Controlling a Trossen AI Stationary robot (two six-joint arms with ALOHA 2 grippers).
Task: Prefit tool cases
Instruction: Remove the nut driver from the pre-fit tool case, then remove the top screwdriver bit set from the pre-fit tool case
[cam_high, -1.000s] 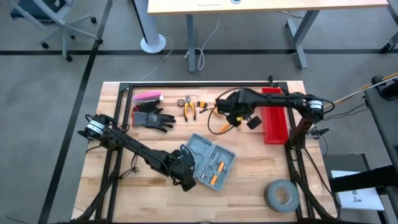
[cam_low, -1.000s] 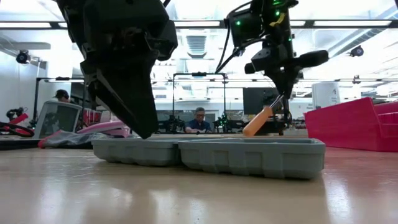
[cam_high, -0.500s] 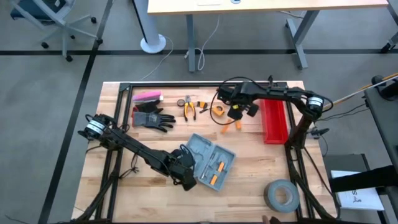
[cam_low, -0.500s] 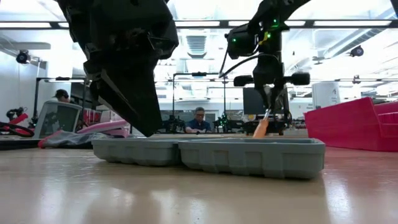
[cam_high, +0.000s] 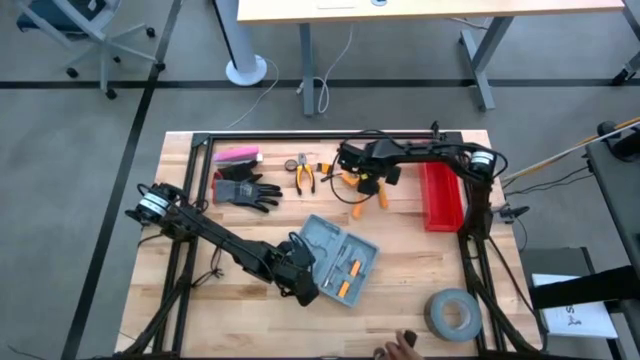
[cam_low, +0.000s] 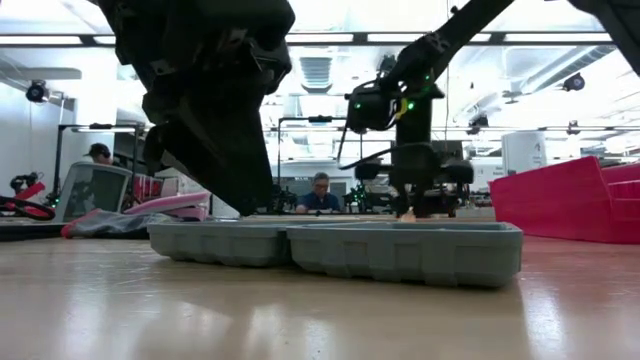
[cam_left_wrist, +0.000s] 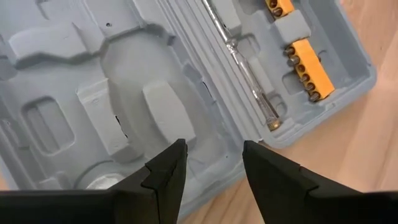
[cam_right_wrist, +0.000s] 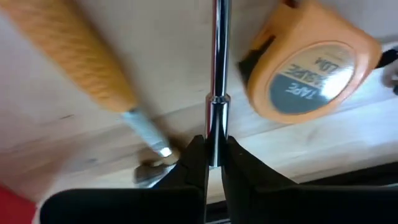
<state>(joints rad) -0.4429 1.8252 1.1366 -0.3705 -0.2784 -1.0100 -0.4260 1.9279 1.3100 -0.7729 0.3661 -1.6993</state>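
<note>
Movement over the last second belongs to the right gripper (cam_high: 368, 183): it has swung from beside the red bin (cam_high: 441, 195) toward the tools at the upper middle of the overhead frame and dropped low, with the orange-handled screwdriver (cam_high: 380, 193) now down at the wood instead of hanging in the air. That reads as a tool being set down or swapped rather than carried to the case, so filling the slots has not advanced. The tool case (cam_high: 335, 259) lies open, flat on the table (cam_high: 400, 260), at the lower centre of the overhead frame, unmoved, and the left gripper (cam_high: 305, 283) hovers at its near-left corner as before. The right wrist view adds what the overhead cannot: the fingers are clenched on a thin chrome shaft (cam_right_wrist: 217, 81), with an orange tape measure (cam_right_wrist: 314, 68) just beside it. The left wrist view shows those fingers (cam_left_wrist: 165, 171) parted and empty over the case's moulded slots, and orange bit holders (cam_left_wrist: 306, 70) seated in the far half.
</note>
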